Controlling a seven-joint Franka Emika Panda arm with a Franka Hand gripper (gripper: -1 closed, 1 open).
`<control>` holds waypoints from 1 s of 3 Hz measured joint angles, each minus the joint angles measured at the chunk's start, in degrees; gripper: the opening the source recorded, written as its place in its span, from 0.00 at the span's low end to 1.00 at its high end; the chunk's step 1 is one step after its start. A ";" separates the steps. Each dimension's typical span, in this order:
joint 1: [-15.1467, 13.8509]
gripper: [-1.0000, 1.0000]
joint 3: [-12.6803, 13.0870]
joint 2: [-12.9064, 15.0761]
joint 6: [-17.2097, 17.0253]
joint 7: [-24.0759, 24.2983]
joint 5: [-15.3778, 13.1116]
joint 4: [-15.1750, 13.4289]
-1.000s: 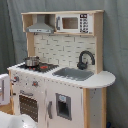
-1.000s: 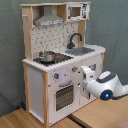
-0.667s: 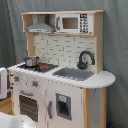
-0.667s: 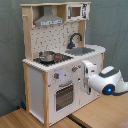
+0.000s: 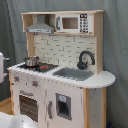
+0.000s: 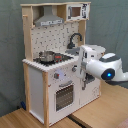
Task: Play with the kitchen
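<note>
The kitchen (image 5: 60,75) is a tall white and light-wood toy unit, seen in both exterior views. It has a grey hood (image 5: 40,27), a microwave (image 5: 74,23), a dotted backsplash, a black faucet (image 5: 85,59) over a grey sink (image 5: 74,74), and a small metal pot (image 5: 31,61) on the black-and-red stovetop. In the second exterior view the white arm (image 6: 102,65) with a blue light reaches toward the kitchen (image 6: 50,65). My gripper (image 6: 79,70) is in the air out in front of the kitchen, well short of the knobs (image 6: 57,76). A white arm part (image 5: 2,67) shows at the first exterior view's left edge.
The kitchen stands on a wooden floor or table surface (image 6: 30,120) before a grey-green curtain (image 5: 115,45). A white rounded object (image 5: 10,122) fills the first exterior view's bottom left corner.
The arm has risen almost straight up, from beside the oven door up to knob height. It has shifted up at the first exterior view's left edge.
</note>
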 joint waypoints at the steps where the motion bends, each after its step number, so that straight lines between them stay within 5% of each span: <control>1: -1.43 1.00 -2.62 1.38 0.47 -4.85 0.12 3.89; 3: -3.24 1.00 -5.13 5.08 0.63 -17.11 1.72 9.07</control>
